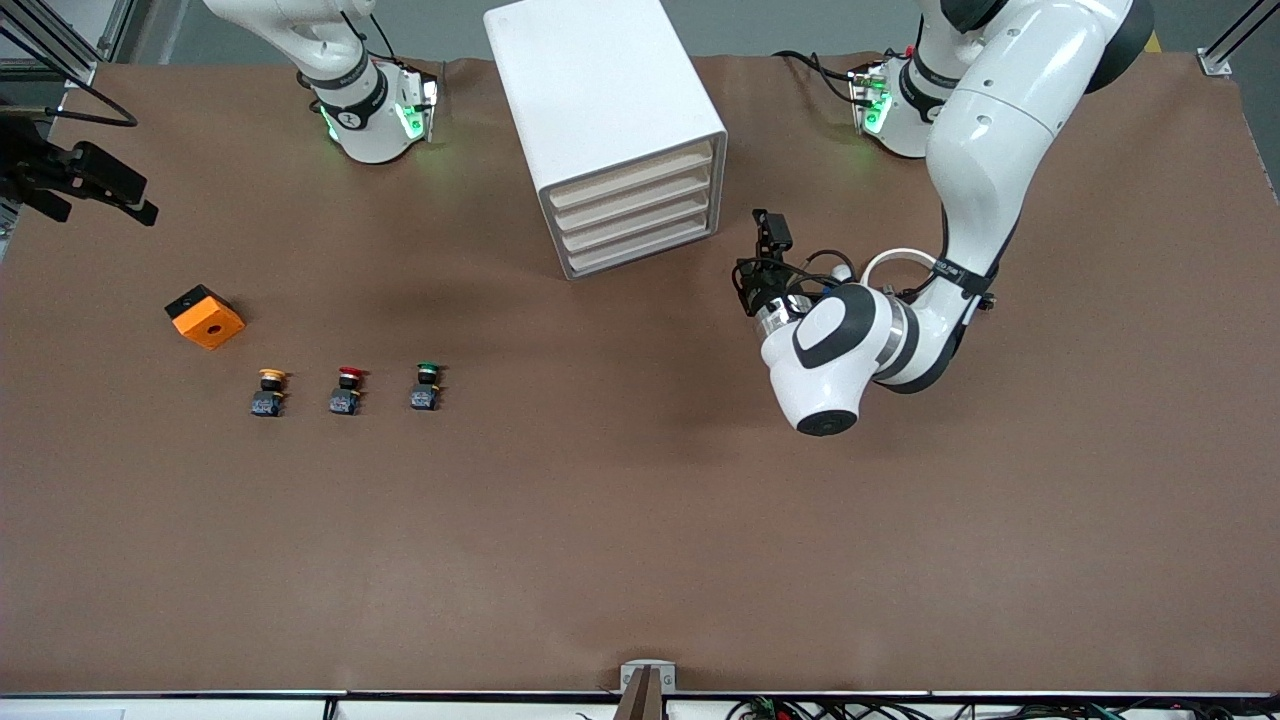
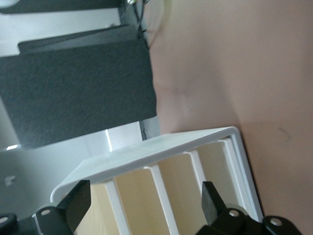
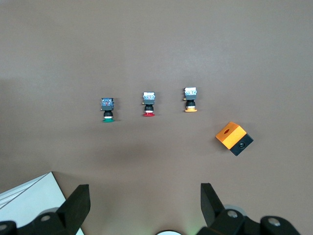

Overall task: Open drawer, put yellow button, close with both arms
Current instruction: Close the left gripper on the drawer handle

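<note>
Readable text: none on any object in the three views.
Right arm base (image 1: 362, 115): a small dark mark on its black band, too small to read.
Drawer cabinet (image 1: 610, 120): plain white, no label.
Orange box (image 1: 205, 317): no lettering visible.

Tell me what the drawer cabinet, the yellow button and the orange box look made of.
Drawer cabinet: probably white moulded plastic, smooth matte shell, cream drawer fronts. Yellow button: looks plastic, glossy yellow-orange cap on a black-and-blue body. Orange box: likely plastic, matte orange faces over a black base.
</note>
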Robot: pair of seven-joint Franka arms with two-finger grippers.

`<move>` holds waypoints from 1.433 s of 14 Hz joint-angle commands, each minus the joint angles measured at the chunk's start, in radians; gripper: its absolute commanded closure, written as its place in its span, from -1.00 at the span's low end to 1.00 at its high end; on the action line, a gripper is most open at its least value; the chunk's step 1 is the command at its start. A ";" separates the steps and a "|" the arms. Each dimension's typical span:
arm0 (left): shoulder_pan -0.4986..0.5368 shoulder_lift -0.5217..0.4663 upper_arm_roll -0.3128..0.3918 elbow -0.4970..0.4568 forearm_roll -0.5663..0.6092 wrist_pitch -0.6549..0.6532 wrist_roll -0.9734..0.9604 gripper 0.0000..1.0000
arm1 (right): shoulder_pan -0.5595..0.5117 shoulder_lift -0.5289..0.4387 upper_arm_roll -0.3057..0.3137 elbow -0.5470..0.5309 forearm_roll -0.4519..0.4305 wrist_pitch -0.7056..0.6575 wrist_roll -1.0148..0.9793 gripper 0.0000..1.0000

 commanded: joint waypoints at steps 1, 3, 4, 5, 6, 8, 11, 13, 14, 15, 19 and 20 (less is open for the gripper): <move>-0.001 0.021 -0.008 0.028 -0.059 -0.029 -0.103 -1.00 | 0.008 -0.021 -0.001 -0.014 0.001 0.001 0.017 -1.00; -0.004 0.030 -0.008 0.027 -0.094 -0.037 -0.146 -1.00 | 0.009 -0.021 -0.001 -0.014 0.001 0.000 0.017 -1.00; -0.011 0.041 -0.006 0.027 -0.108 -0.038 -0.158 -1.00 | 0.008 -0.021 -0.001 -0.014 0.001 0.000 0.017 -1.00; -0.018 0.049 -0.006 0.027 -0.111 -0.038 -0.177 -1.00 | 0.008 -0.021 -0.001 -0.014 0.001 0.000 0.017 -1.00; -0.018 0.065 -0.008 0.028 -0.119 -0.038 -0.198 -1.00 | 0.009 -0.021 -0.001 -0.014 0.001 0.000 0.017 -1.00; -0.021 0.073 -0.008 0.027 -0.131 -0.040 -0.217 -0.72 | 0.008 -0.021 -0.001 -0.014 0.001 0.000 0.017 -1.00; -0.027 0.075 -0.006 0.027 -0.157 -0.043 -0.218 -0.47 | 0.009 -0.021 0.000 -0.014 0.001 0.000 0.017 -1.00; -0.041 0.079 -0.006 0.028 -0.183 -0.046 -0.221 -0.46 | 0.009 -0.021 -0.001 -0.014 0.001 0.000 0.017 -1.00; -0.051 0.079 -0.006 0.028 -0.197 -0.048 -0.233 -0.46 | 0.009 -0.021 -0.001 -0.014 0.001 0.000 0.017 -1.00; -0.057 0.079 -0.006 0.028 -0.209 -0.048 -0.244 -0.46 | 0.008 -0.021 -0.001 -0.014 0.001 0.000 0.017 -1.00; -0.097 0.079 -0.006 0.027 -0.228 -0.048 -0.247 -0.47 | 0.005 -0.015 -0.004 0.015 0.003 0.004 0.017 -1.00; -0.102 0.079 -0.006 0.027 -0.228 -0.048 -0.247 -0.47 | 0.003 -0.007 -0.006 0.030 0.004 0.009 0.015 -1.00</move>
